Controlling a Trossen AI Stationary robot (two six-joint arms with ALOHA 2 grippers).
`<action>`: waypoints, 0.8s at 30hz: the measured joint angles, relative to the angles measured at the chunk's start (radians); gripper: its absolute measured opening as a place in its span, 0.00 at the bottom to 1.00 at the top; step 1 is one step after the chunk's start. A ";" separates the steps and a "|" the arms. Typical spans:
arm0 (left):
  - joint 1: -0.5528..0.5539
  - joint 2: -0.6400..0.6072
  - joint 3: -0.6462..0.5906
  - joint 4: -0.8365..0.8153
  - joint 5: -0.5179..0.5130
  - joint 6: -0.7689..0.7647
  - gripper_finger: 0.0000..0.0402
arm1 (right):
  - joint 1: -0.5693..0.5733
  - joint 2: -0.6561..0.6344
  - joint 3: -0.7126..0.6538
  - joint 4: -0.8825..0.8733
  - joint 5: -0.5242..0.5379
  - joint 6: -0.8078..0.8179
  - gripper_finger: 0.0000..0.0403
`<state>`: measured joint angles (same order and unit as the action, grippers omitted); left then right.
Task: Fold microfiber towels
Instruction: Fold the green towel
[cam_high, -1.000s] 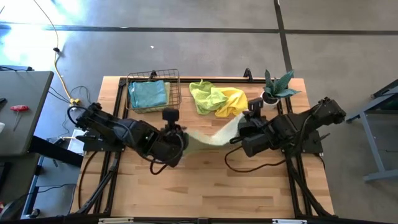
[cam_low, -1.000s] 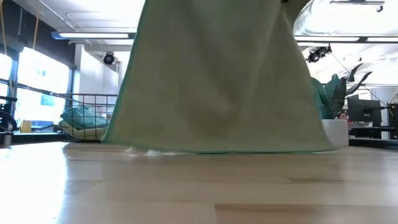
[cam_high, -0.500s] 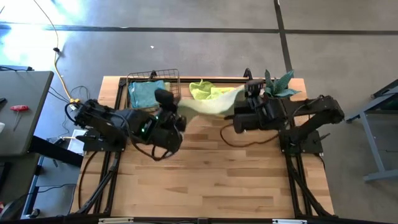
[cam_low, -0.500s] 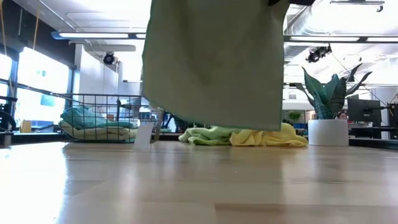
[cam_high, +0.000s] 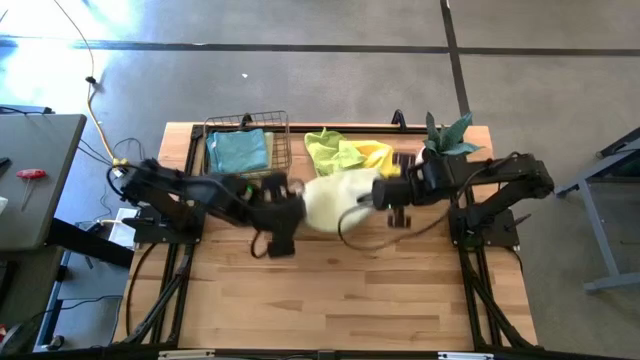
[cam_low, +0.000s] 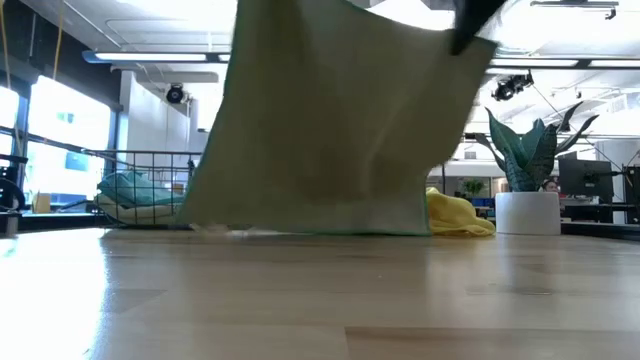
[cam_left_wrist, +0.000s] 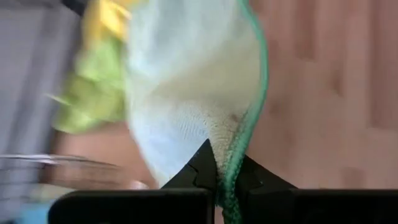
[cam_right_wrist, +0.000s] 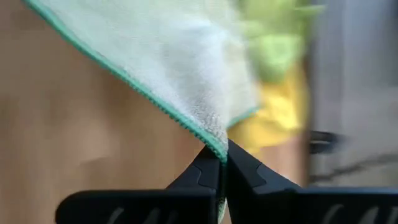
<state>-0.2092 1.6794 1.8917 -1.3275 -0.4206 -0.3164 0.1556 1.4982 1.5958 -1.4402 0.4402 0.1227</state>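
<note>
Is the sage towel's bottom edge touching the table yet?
Yes: in the low view the pale sage towel hangs with its lower hem resting along the wooden table.

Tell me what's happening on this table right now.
Both arms hold one pale sage green towel between them over the middle of the table. The left gripper and the right gripper are each shut on a corner, and the towel hangs with its lower edge touching the wood. A lime green and yellow pile waits behind it. A blue towel lies in the wire basket. A potted plant stands at the back right.
</note>
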 joint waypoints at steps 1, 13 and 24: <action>-0.016 0.006 -0.027 0.011 0.030 -0.023 0.00 | 0.018 0.000 -0.018 0.002 -0.059 0.016 0.00; -0.209 0.100 -0.307 0.299 0.147 -0.277 0.00 | 0.262 0.001 -0.383 0.317 -0.450 0.271 0.00; -0.306 0.243 -0.341 0.631 0.299 -0.369 0.00 | 0.384 0.000 -0.496 0.615 -0.574 0.351 0.00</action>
<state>-0.5151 1.9225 1.5509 -0.6964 -0.1221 -0.6855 0.5393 1.4986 1.1001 -0.8256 -0.1337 0.4741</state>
